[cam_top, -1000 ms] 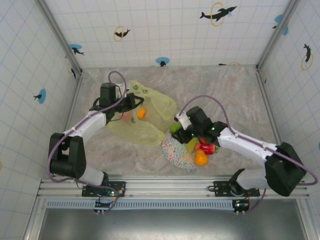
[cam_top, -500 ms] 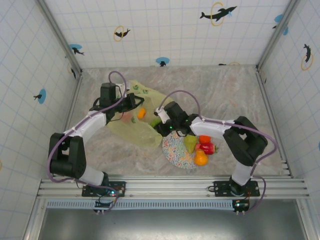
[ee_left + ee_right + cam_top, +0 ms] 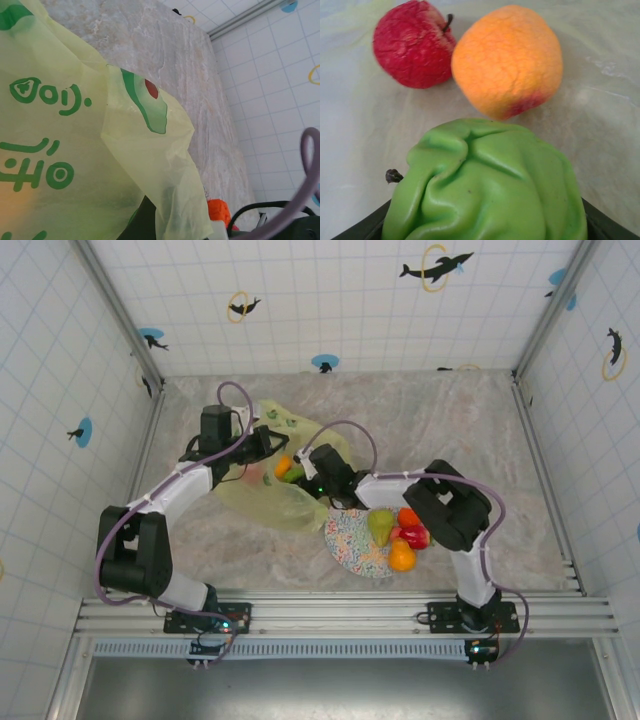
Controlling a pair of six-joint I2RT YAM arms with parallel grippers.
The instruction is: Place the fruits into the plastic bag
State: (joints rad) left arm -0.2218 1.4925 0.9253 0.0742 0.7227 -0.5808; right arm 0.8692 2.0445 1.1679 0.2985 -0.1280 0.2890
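Marble-patterned table [image 3: 470, 430] carries everything. Bag [image 3: 300, 495] lies crumpled left of centre, yellow-green film printed with green motifs. In the left wrist view that film hangs close before the lens. Plate [image 3: 345, 540], speckled, sits just right of the bag and nearer the arm bases, its rim meeting the bag's edge.

Left gripper [image 3: 262, 443] is at the bag's far-left rim. The plastic hides its jaws, so I cannot tell whether they pinch the film. Right gripper [image 3: 305, 472] reaches across from the plate side into the bag's mouth. Its jaws are closed on a green fruit [image 3: 485, 185], which is squashed and wrinkled between them.

Just beyond the green fruit, resting on the bag's film, are an orange [image 3: 507, 60] and an apple [image 3: 412, 44], touching each other.

On the plate's right half lie four fruits huddled together:
- a pear [image 3: 380, 525]
- a second orange [image 3: 401, 557]
- a red fruit [image 3: 414, 537]
- a small orange-red fruit [image 3: 409, 517]
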